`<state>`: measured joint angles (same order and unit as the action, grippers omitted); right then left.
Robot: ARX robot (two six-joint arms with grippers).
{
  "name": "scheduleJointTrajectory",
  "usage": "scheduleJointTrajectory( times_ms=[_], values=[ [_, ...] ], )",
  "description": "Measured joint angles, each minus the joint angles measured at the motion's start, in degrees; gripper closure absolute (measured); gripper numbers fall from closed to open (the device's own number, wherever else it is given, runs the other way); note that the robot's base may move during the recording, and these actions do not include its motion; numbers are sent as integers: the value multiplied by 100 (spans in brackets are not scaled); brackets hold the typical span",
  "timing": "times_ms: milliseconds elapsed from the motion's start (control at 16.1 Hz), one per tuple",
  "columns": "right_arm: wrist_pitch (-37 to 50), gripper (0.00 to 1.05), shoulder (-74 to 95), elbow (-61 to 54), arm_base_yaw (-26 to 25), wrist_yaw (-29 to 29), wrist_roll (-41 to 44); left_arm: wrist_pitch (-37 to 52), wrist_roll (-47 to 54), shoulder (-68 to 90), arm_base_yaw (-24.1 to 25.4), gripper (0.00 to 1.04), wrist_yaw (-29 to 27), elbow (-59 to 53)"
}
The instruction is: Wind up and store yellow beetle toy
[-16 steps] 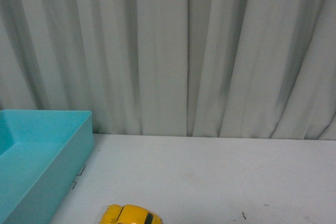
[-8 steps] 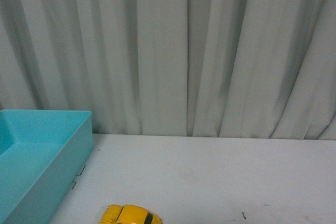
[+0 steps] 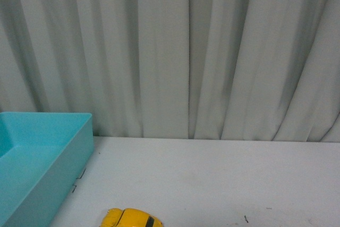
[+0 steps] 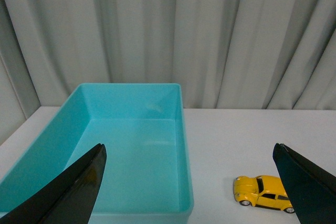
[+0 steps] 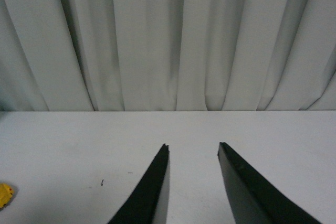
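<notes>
1. Yellow is your marker: the yellow beetle toy [image 3: 132, 218] stands on the white tabletop [image 3: 223, 174], toward the near edge and left of the middle. The front view's frame cuts off its lower half.
2. From the left wrist view you get the toy [image 4: 264, 193] whole and side-on, on its black tyres. It sits near the turquoise bin [image 4: 131, 145] but does not touch it.
3. The bin lies along the tabletop's left edge, with its far wall close to the far edge and one long wall facing the toy.
4. Your left gripper [image 4: 189, 145] has its dark fingers [image 4: 68, 192] spread wide. It touches neither the bin nor the toy.
5. Your right gripper [image 5: 193, 145] is also parted, with a narrower gap, and looks out over bare tabletop well apart from the toy. That camera shows only a yellow sliver [image 5: 5, 194], probably one end of the toy; which end, you cannot tell.
6. A pale grey curtain [image 3: 186, 51] hangs in folds behind the far edge.
</notes>
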<state>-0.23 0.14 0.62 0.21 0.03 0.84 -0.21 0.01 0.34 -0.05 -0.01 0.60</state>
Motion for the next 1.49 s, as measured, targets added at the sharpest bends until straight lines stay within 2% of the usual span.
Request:
scheduleJointTrajectory(
  times_ms=[186,248,310,373,435,497,559,683,869,993,1118,1242,1490],
  values=[
    [0,44,0,0,0,0,0,0,0,0,0,7,-2,0],
    [0,32,0,0,0,-2,0,-358,-140,70,31,7,48,96],
    [-2,26,0,0,0,0,0,-1102,-391,350,101,7,225,382],
    [-2,25,0,0,-2,4,-2,-1283,-444,518,131,7,267,474],
    [4,10,0,0,-22,-15,0,-1923,-1165,1733,225,7,317,1176],
    [-2,5,0,0,-22,-2,-4,-1416,-1386,2494,146,7,254,1648],
    [7,7,0,0,-22,-4,-2,-345,-1316,3661,-197,7,129,2374],
    [0,7,0,0,-22,-2,-2,717,-745,5445,-901,7,168,3067],
    [0,7,0,0,-22,-2,-2,811,658,7407,-1569,7,861,4304],
    [0,7,0,0,-22,-2,-2,105,1943,8183,-1880,7,1381,4999],
    [0,7,0,0,-22,-2,-2,-925,3534,8668,-2197,7,1399,5510],
    [0,7,0,0,-22,-2,-2,-1674,4955,9060,-2417,7,1029,5727],
    [0,7,0,0,-22,-2,-2,-2068,6955,10115,-2614,7,238,6111]
  ],
)
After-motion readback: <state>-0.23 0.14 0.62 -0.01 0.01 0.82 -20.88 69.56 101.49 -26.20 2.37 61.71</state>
